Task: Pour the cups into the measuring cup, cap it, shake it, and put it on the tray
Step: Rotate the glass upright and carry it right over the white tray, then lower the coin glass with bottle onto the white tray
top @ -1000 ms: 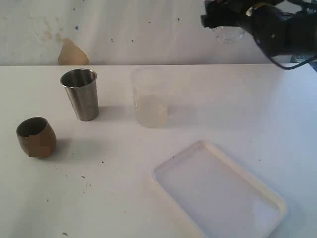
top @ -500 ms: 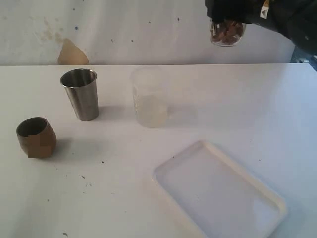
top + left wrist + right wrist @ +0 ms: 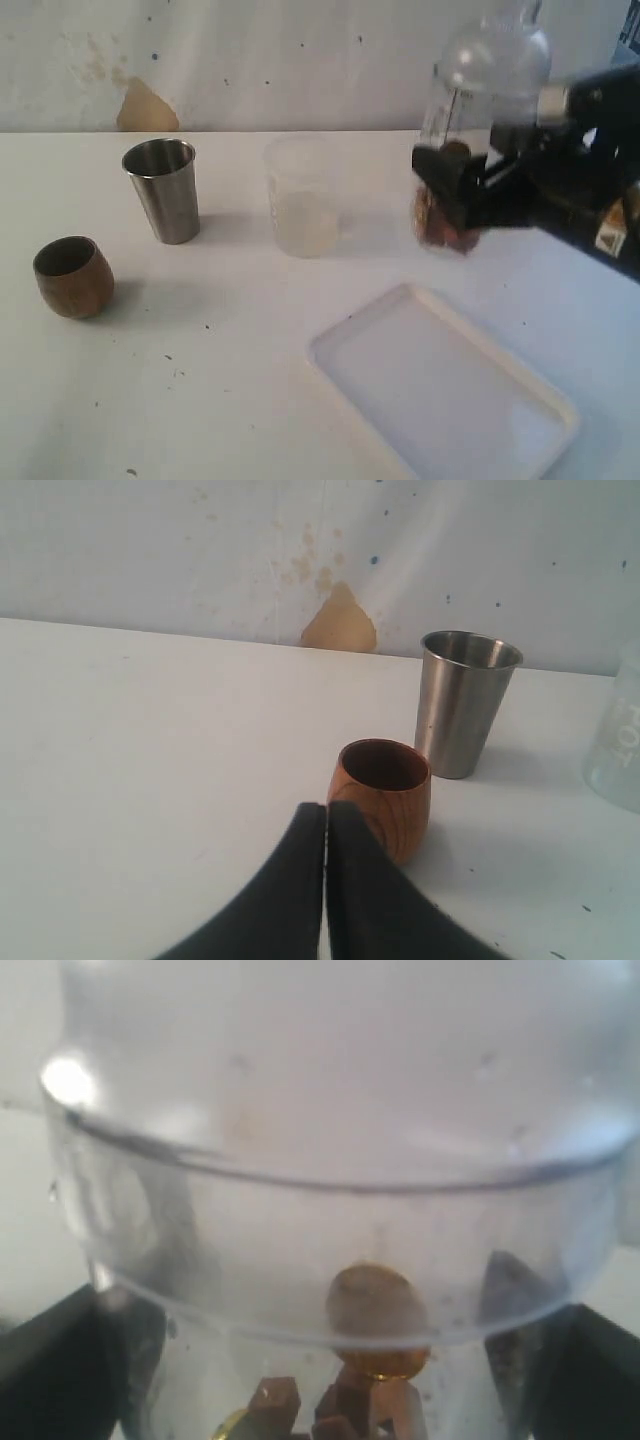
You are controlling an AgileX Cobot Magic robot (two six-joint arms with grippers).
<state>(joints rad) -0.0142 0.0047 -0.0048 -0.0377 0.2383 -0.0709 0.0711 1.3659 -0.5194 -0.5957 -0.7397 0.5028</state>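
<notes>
As the right gripper (image 3: 462, 192) clasps it low on its body, the measuring cup (image 3: 478, 110) stands close to upright over the table (image 3: 200, 400) in the exterior view, its long axis near vertical and its clear dome lid (image 3: 497, 48) uppermost, leaning slightly to the right of the view. Brown pieces (image 3: 438, 225) lie at its bottom. It is held just beyond the tray's (image 3: 332, 348) far edge; whether its base touches the table cannot be told. To the left, well apart, stand a frosted container (image 3: 303, 205), the steel tumbler (image 3: 161, 190) and the wooden cup (image 3: 72, 277), all upright with mouths up.

In the left wrist view, the left gripper (image 3: 325, 815) is pressed closed on nothing, its tips just before the wooden cup (image 3: 380, 798); the steel tumbler (image 3: 465, 715) stands behind it, and the frosted container (image 3: 620, 750) shows at the edge.

In the right wrist view, the measuring cup (image 3: 330, 1210) fills the frame, black fingers (image 3: 50, 1370) flanking its wall on both sides, brown pieces (image 3: 350, 1405) inside
</notes>
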